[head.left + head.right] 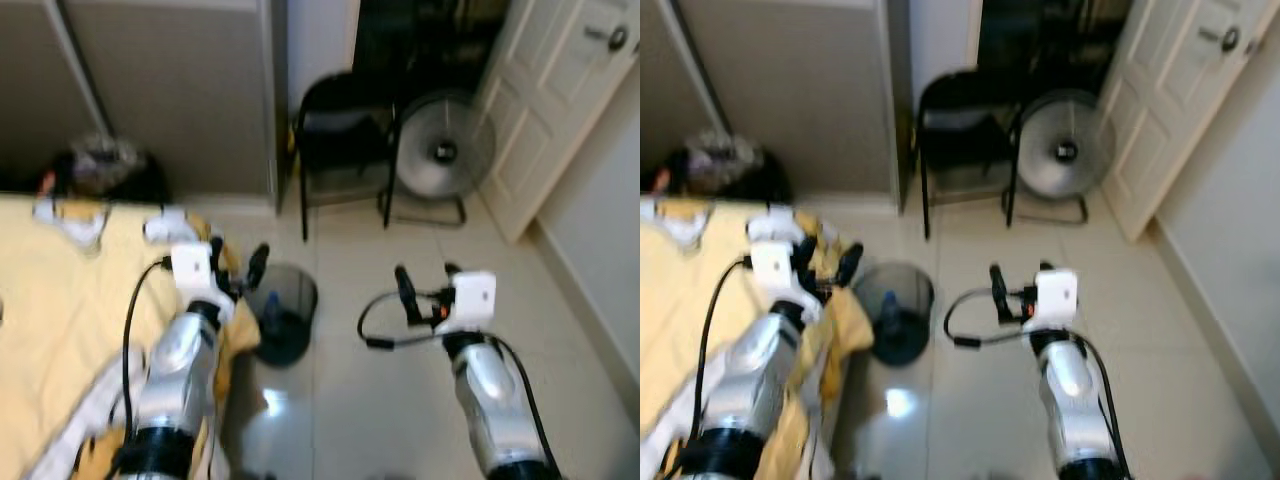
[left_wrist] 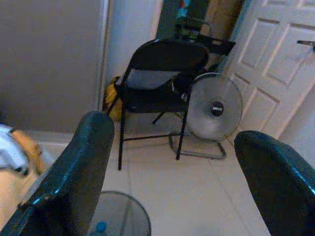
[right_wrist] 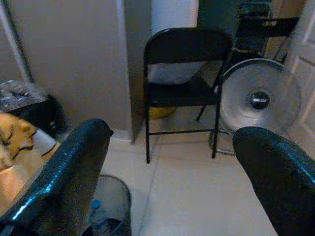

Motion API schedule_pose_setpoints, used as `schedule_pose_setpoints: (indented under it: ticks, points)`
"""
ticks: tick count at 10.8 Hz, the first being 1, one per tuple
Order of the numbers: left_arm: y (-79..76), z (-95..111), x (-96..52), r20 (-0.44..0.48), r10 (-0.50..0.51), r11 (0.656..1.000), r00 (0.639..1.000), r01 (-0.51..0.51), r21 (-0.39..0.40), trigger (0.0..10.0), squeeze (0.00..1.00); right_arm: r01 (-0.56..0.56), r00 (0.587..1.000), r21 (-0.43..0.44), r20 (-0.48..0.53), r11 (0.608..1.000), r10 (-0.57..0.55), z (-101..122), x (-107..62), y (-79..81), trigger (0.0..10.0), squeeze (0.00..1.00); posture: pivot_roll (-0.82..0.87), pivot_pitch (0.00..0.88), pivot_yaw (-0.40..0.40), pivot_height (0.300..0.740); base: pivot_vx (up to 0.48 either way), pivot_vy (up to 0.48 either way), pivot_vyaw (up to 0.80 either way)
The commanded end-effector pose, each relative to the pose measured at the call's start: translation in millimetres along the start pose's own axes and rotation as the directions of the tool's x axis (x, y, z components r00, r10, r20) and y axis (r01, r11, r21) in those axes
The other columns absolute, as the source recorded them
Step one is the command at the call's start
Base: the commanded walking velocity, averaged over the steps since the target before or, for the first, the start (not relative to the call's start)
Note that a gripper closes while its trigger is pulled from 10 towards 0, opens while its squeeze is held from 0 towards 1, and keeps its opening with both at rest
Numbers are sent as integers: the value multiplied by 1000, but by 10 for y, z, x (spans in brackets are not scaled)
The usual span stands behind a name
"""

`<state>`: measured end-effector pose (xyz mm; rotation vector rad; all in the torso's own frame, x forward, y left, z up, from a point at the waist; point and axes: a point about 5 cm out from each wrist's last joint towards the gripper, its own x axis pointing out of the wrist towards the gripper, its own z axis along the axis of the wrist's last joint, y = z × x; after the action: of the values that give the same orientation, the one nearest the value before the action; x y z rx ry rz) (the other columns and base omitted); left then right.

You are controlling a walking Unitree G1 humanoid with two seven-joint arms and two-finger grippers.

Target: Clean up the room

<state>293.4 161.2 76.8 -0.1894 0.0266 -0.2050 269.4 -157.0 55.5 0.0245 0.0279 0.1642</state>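
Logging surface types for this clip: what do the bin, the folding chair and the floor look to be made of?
The bin looks like dark wire mesh: the floor shows through its wall. The folding chair seems to be black painted metal tube, with glossy highlights along its thin legs; the seat may be padded, though that is unclear. The floor looks like pale glazed tile, with a bright reflection and faint joint lines.

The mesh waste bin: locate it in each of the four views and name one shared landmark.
Left eye view: waste bin on the floor beside the bed's corner.
Right eye view: left of centre, by the yellow bedding.
Left wrist view: at the bottom edge.
Right wrist view: bottom left corner.
Shared landmark: black folding chair beside the round fan.
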Motion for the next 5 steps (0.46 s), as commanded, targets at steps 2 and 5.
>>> schedule_pose_setpoints:
  ticks: [2,5]
  points:
    - [-97,12,40,2,-39,999,999,39,1,10000,0,31,999,0,12,1000,-31,27,-10,-88,10000,0,-68,0,-13,705,459,0,0]
    - [-125,3,55,-13,-51,997,999,51,58,10000,0,31,1000,10,3,999,-31,6,-23,-73,10000,0,-73,0,-10,705,260,0,-762]
